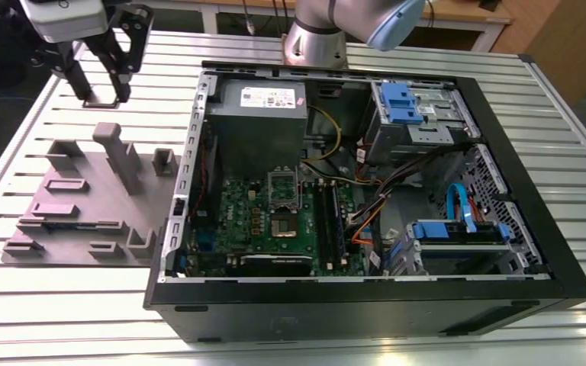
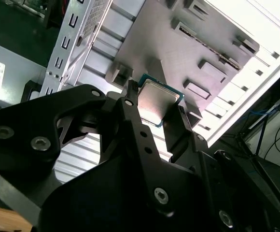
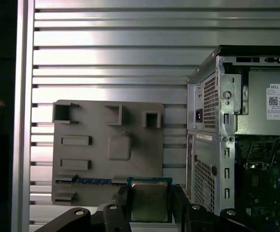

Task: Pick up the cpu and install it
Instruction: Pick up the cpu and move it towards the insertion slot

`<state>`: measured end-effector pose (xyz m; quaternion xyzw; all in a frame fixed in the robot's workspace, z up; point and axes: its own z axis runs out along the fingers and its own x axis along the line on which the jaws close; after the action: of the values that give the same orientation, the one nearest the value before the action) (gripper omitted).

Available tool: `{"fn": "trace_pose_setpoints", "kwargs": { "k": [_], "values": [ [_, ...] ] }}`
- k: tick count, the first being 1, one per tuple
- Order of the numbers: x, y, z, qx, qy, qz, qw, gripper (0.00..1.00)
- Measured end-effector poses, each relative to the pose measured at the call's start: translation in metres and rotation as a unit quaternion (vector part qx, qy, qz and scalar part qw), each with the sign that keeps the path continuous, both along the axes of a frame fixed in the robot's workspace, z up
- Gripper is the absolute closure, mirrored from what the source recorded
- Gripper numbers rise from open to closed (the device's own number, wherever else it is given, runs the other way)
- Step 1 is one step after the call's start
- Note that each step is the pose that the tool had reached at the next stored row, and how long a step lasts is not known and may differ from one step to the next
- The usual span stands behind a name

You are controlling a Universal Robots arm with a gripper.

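Observation:
The cpu (image 2: 157,99), a small flat square chip with a silvery top and a thin blue-green rim, sits clamped between my black fingers in both wrist views. My gripper (image 3: 149,195) is shut on the cpu (image 3: 149,200) by two opposite edges. In the exterior view my gripper (image 1: 104,93) hangs high over the slatted table, beyond the grey fixture plate (image 1: 89,202) and to the exterior view's left of the open computer case (image 1: 375,301). Inside the case, the green motherboard carries an upright silver socket frame (image 1: 284,194).
The grey fixture plate (image 3: 108,145) has several raised blocks and pockets. The large grey power supply box (image 1: 257,107) with a white label fills the case's far corner. Blue drive bays (image 1: 405,107) and cables (image 1: 375,206) crowd the case toward the exterior view's right. The arm's base (image 1: 319,34) stands behind the case.

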<state>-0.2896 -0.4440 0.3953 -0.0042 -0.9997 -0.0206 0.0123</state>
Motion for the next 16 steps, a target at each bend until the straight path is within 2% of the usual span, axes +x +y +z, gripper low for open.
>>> {"fn": "trace_pose_setpoints", "kwargs": {
  "k": [16],
  "values": [
    [0.0075, 0.0, 0.0, 0.0, 0.0, 0.0, 1.0, 0.55]
  ]
}}
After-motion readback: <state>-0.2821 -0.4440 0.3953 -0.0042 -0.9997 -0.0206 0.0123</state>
